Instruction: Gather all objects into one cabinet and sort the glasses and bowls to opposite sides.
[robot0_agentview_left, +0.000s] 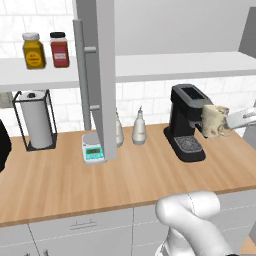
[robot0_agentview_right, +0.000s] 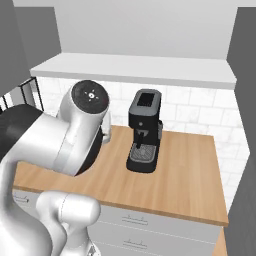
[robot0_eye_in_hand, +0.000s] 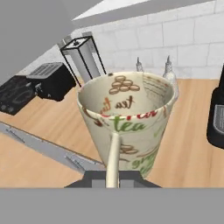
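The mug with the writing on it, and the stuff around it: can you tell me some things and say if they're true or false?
1. The claw holds the beige mug up off the counter. True.
2. The mug is sitting inside the cabinet. False: it hangs beside the coffee machine, above the counter.
3. Two jars stand on the shelf. True.
4. The paper towel roll lies flat. False: it stands upright in its holder.

A: what's hidden here? the beige mottled mug (robot0_eye_in_hand: 127, 127) covers part of the counter.

B: yeah, and the coffee machine (robot0_eye_in_hand: 216, 116) is cut at the right edge. jar labels (robot0_agentview_left: 34, 59) too small to read, arm blocks the left counter (robot0_agentview_right: 165, 175).
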